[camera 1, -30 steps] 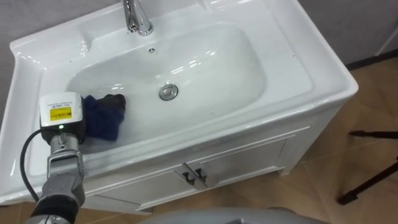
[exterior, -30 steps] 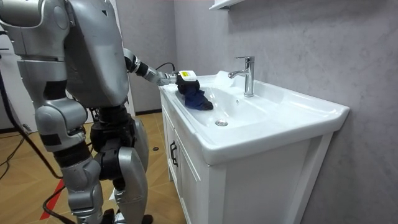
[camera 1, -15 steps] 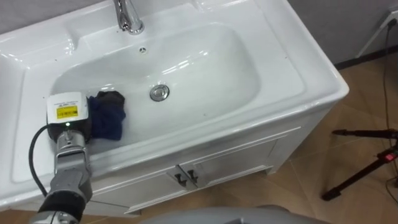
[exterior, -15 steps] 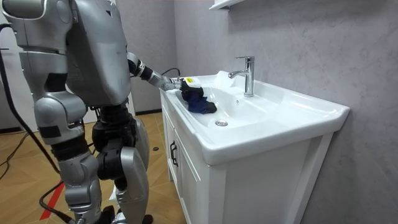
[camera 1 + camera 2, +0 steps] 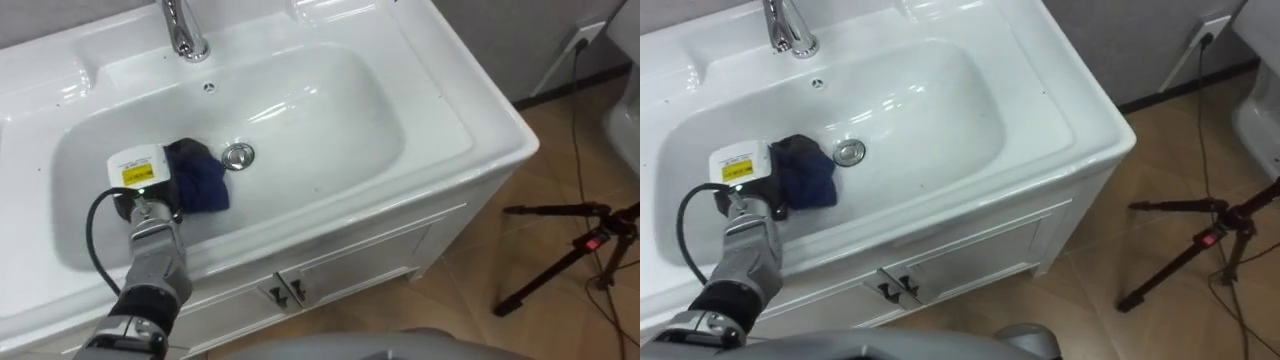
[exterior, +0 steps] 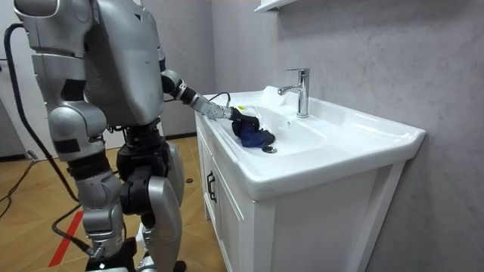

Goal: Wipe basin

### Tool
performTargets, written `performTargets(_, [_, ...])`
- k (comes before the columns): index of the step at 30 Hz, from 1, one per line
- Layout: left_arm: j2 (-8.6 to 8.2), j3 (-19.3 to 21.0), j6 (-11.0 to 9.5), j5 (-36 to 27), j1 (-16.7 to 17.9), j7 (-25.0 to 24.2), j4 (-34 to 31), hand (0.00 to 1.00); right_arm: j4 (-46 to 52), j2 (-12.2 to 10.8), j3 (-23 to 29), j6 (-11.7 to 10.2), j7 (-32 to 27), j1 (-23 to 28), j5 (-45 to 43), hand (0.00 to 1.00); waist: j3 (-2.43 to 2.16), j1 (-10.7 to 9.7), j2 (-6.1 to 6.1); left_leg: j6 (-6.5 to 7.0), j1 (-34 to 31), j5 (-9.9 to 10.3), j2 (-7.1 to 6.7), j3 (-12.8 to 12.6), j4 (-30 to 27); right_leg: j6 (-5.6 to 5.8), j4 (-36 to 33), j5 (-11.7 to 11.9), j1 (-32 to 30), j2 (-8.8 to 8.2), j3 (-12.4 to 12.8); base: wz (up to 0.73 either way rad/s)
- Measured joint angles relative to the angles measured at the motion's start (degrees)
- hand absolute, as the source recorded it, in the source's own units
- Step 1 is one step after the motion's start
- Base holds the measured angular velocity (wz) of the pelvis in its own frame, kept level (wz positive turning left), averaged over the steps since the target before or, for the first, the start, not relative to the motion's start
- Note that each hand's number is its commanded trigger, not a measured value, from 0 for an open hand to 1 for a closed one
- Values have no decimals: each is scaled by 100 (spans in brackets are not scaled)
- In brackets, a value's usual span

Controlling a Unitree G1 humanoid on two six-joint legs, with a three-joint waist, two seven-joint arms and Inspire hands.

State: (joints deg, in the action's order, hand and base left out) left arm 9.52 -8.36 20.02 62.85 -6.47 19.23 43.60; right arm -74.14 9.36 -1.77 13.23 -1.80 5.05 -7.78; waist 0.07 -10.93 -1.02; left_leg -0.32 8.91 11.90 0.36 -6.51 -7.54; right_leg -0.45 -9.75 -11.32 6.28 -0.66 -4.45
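A white basin (image 5: 480, 120) is set in a white vanity, and I stand in front of it. My left hand (image 5: 140, 172) reaches down into the bowl from the lower left. Its fingers curl on a bunched dark blue cloth (image 5: 203, 182). The cloth lies on the basin floor, its right edge touching the round metal drain (image 5: 238, 155). In the room view my left hand (image 6: 240, 115) is over the bowl with the cloth (image 6: 255, 137) under it.
A chrome tap (image 5: 180, 30) stands at the back rim of the basin. Cabinet doors with small handles (image 5: 282, 292) sit below the front edge. A black tripod (image 5: 570, 250) stands on the wooden floor to the right.
My left hand has slid the cloth from the left part of the bowl rightward to the drain. The eye view has also shifted.
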Motion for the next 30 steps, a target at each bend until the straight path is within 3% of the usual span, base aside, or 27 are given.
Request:
performTargets(7, [-105,-206,52,-78,-28,-84,-239,100,-4,-75,-49,125,154,23,-139,0,11,-190,106,0,32,0,-11,-137,11,18,17,-1,12,-4,115,-5])
performTargets(12, [-184,-704,118,-493,-168,-69,-254,100,37,-76,-205,252,363,4,-163,0,15,-452,113,1,25,0,-28,-136,25,42,18,14,2,-21,116,1])
performTargets(21, [-279,-1367,129,-482,-226,-503,-917,100,147,-16,-327,257,734,-9,-383,0,24,-773,117,2,-134,-1,-24,-137,11,47,24,17,-110,-30,47,5])
performTargets(27, [-280,-1701,128,-594,-534,-775,-955,100,-234,1,-528,235,822,-223,-417,0,49,-806,91,7,-222,-4,-20,-90,-7,48,15,19,-130,-40,-49,13])
performTargets(30, [-281,-1760,120,-850,-723,-941,-961,100,-275,5,-731,230,793,-375,-418,0,100,-786,61,28,-271,-16,-17,-64,-19,47,18,19,-144,-42,-105,15])
